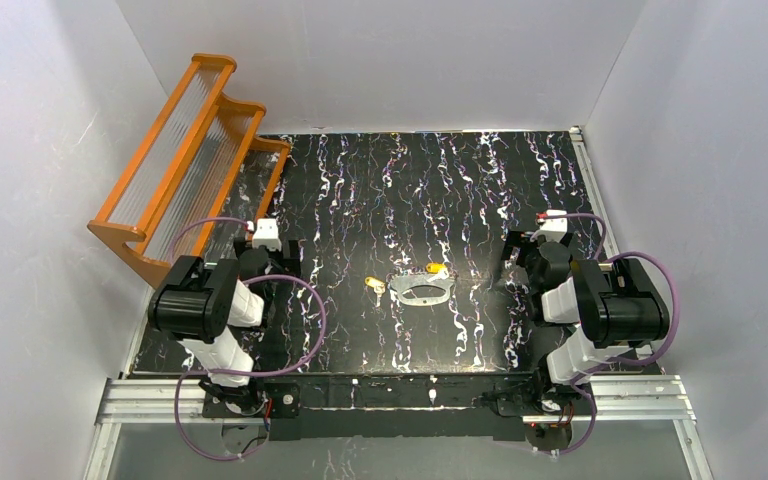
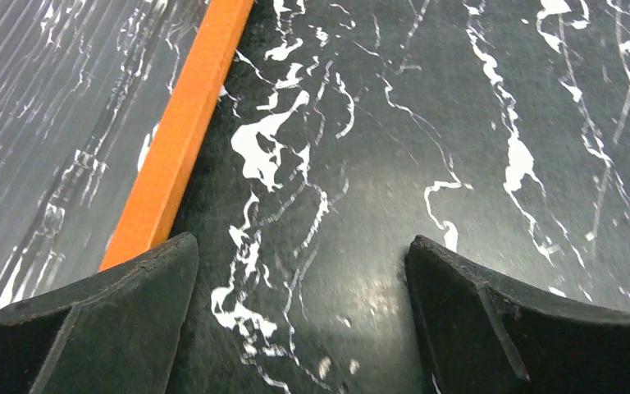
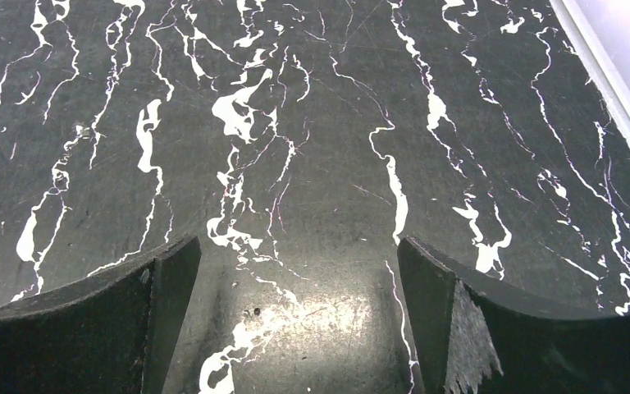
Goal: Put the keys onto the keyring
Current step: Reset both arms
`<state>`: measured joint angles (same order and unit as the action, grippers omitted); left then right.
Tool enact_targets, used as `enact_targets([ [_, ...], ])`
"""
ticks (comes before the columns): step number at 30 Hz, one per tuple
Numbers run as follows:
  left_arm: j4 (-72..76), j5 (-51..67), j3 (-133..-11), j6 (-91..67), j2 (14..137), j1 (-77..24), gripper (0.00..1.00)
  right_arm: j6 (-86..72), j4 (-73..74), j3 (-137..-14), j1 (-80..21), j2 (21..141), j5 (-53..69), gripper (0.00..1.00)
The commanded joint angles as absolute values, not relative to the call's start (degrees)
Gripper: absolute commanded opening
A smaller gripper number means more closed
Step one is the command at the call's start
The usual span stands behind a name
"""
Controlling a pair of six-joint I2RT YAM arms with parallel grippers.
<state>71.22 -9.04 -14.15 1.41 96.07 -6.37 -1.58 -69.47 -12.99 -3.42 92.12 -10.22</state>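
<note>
In the top view the keyring (image 1: pixel 420 291), a whitish-grey oval loop, lies flat at the middle of the black marbled table. One key (image 1: pixel 374 284) with a yellow-orange head lies just left of the loop. A second key (image 1: pixel 436 268) lies at the loop's upper right edge. My left gripper (image 1: pixel 263 235) stands far left of them, open over bare table (image 2: pixel 299 246). My right gripper (image 1: pixel 552 228) stands far right, also open (image 3: pixel 299 250). Neither wrist view shows the keys or the keyring.
An orange-framed rack (image 1: pixel 185 160) with ribbed clear panels leans at the back left; its orange rail (image 2: pixel 180 135) runs just left of my left fingers. A pale table border (image 3: pixel 615 74) runs along the right side. Grey walls enclose the table.
</note>
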Motion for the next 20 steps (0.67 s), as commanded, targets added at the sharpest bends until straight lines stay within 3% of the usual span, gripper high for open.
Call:
enact_targets([
  [1,81.1,-10.1,-9.4,5.0,95.7,-8.8,0.98,-2.5,-70.7,-13.9,-3.3,91.5,-9.8,0.99],
  [6,75.0,-14.1,-13.0,3.4,95.9,-8.8,0.98,-2.5,-70.5,-14.0,-3.3,91.5,-9.6,0.99],
  [20,74.8,-15.8,-13.0,2.7,95.9,-8.7,0.98,-2.5,-69.9,-14.3,-3.3,91.6,-9.2,0.99],
])
